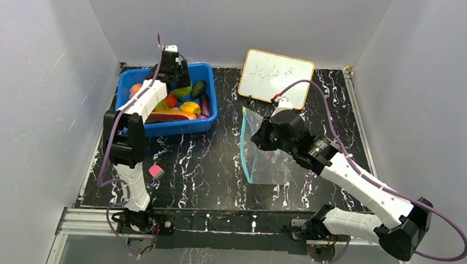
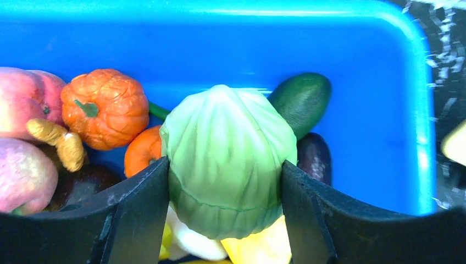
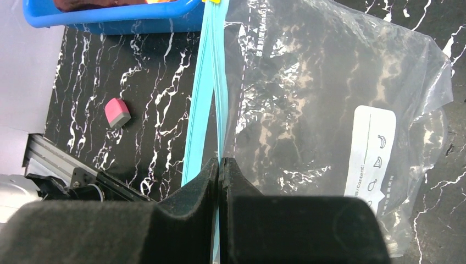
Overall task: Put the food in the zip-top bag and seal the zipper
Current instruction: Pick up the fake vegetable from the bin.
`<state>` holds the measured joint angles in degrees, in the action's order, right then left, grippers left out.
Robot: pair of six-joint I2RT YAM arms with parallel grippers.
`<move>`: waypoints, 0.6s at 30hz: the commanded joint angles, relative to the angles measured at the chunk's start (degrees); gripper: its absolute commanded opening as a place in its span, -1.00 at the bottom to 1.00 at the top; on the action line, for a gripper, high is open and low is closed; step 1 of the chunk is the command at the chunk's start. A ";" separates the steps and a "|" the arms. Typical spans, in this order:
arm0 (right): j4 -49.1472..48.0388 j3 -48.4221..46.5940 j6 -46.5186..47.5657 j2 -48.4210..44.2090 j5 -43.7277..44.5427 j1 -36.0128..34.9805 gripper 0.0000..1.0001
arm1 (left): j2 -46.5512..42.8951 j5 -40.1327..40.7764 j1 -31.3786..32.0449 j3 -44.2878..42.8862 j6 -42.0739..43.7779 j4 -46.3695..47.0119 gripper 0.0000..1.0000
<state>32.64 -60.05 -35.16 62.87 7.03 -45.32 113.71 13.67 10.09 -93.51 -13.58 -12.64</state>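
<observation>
In the left wrist view my left gripper [image 2: 224,166] is shut on a pale green, ribbed round cabbage [image 2: 228,148], with a finger pressed against each side. It sits inside the blue bin among other food: an orange pumpkin [image 2: 104,107], peaches [image 2: 25,99], a dark green piece [image 2: 302,99] and a purple one [image 2: 314,157]. The top view shows the left gripper [image 1: 178,85] down in the bin. My right gripper [image 3: 219,162] is shut on the zipper [image 3: 206,82], the blue-teal strip of the clear zip-top bag [image 3: 308,110]. The bag [image 1: 271,166] lies right of centre, its mouth facing left.
The blue bin [image 1: 166,129] stands at the back left. A whiteboard [image 1: 276,77] leans at the back wall behind the bag. A small pink cube [image 1: 156,171] lies near the left arm's base. White walls close in both sides.
</observation>
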 commanded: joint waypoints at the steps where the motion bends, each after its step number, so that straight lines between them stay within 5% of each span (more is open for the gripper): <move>1: -4.00 0.99 -1.45 -2.18 -0.78 0.05 -1.00 | -9.21 -3.32 -0.24 2.28 -2.88 -2.41 -0.04; 18: -8.49 3.53 -5.40 -3.76 -1.39 0.07 -1.00 | -38.55 -26.17 -0.16 24.09 -13.47 -2.80 -0.12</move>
<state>29.39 -57.28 -38.76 61.47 5.96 -45.32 81.65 -3.75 10.07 -72.97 -23.18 -16.23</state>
